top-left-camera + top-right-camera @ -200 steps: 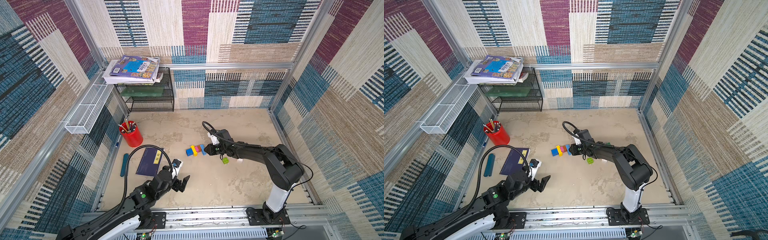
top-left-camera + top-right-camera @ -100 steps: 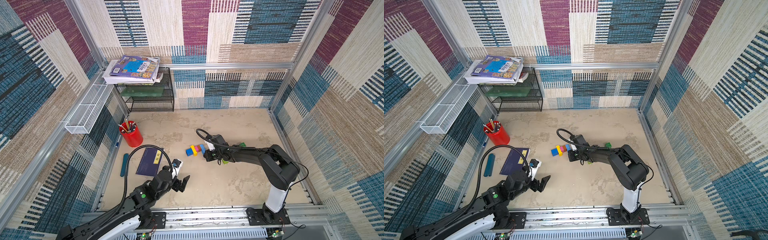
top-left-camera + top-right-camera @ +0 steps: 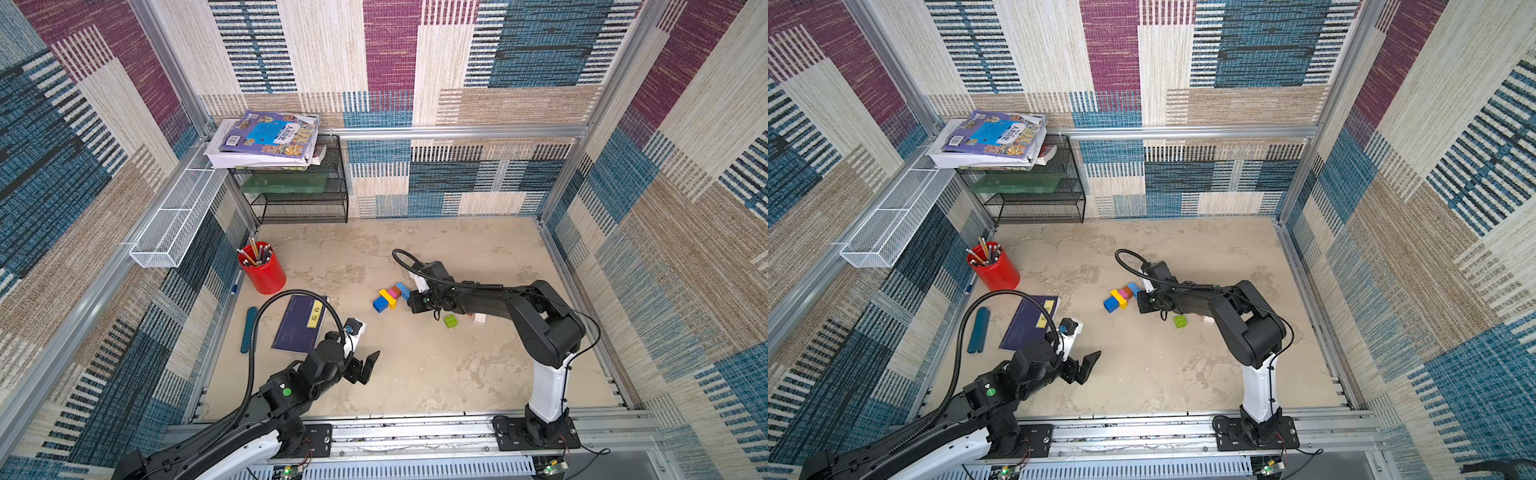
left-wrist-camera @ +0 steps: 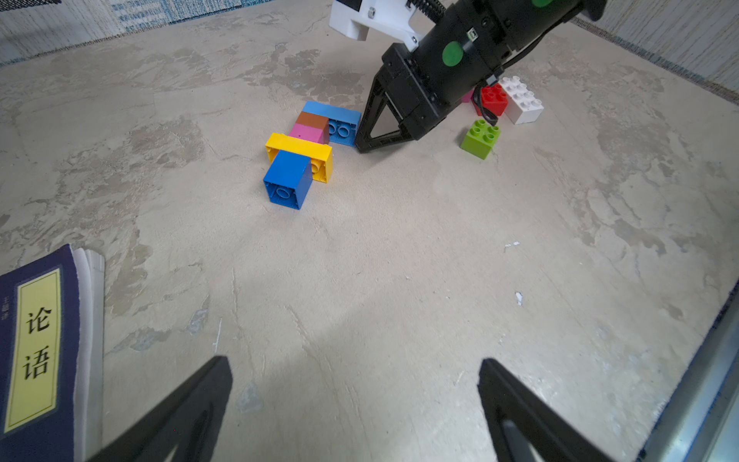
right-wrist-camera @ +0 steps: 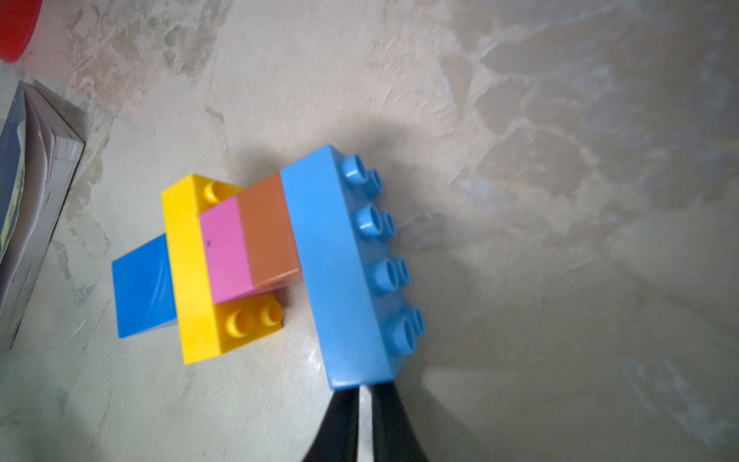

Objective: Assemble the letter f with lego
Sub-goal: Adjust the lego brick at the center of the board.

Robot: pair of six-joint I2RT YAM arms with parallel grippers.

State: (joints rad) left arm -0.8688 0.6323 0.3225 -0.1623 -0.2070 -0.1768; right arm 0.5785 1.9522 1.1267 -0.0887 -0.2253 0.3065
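right gripper (image 5: 362, 390) closed on nothing, tips at the short end of the light blue oblong plastic brick (image 5: 340, 264); left gripper (image 4: 354, 362) gapes empty, farther off

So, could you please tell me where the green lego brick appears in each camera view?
Top view: green brick on the table, beside the white brick.
Top view: same spot.
Left wrist: green brick beside the red brick, close to the right gripper.
Right wrist: not in it.
Shared landmark: the light blue brick, in all four views.
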